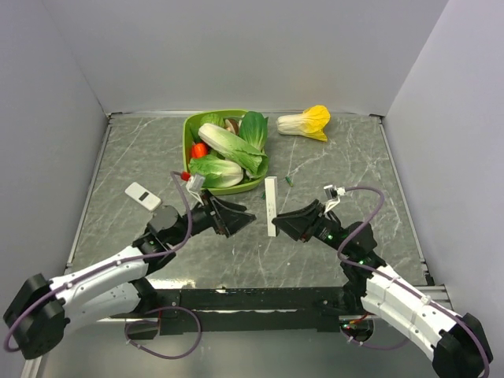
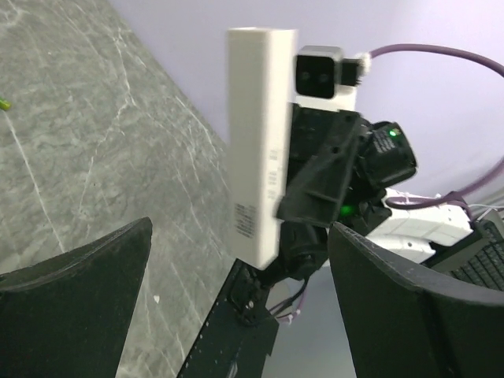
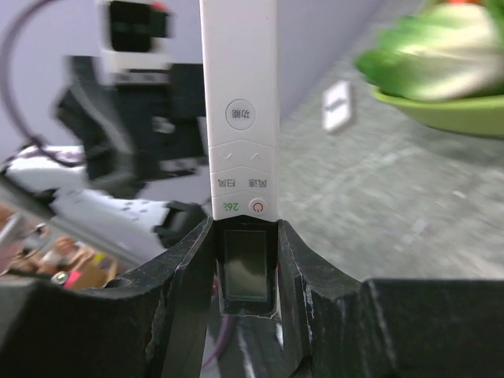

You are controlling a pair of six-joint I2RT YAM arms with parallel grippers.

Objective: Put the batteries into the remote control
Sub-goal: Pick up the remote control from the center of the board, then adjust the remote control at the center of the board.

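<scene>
The remote control (image 1: 272,206), a slim white bar with a black screen at one end, is held off the table between the two arms. My right gripper (image 1: 279,225) is shut on its black screen end (image 3: 246,260), and the button side (image 3: 240,102) faces that wrist camera. My left gripper (image 1: 249,217) is open just left of the remote, its fingers (image 2: 94,276) spread wide and not touching the remote's plain back (image 2: 258,142). A tiny green battery (image 1: 290,180) lies on the table beyond the remote. It shows as a green speck (image 2: 2,103) in the left wrist view.
A green bowl (image 1: 189,132) of leafy vegetables stands behind the grippers. A yellow-white cabbage (image 1: 305,121) lies at the back right. A small white rectangular piece (image 1: 142,195) rests at the left.
</scene>
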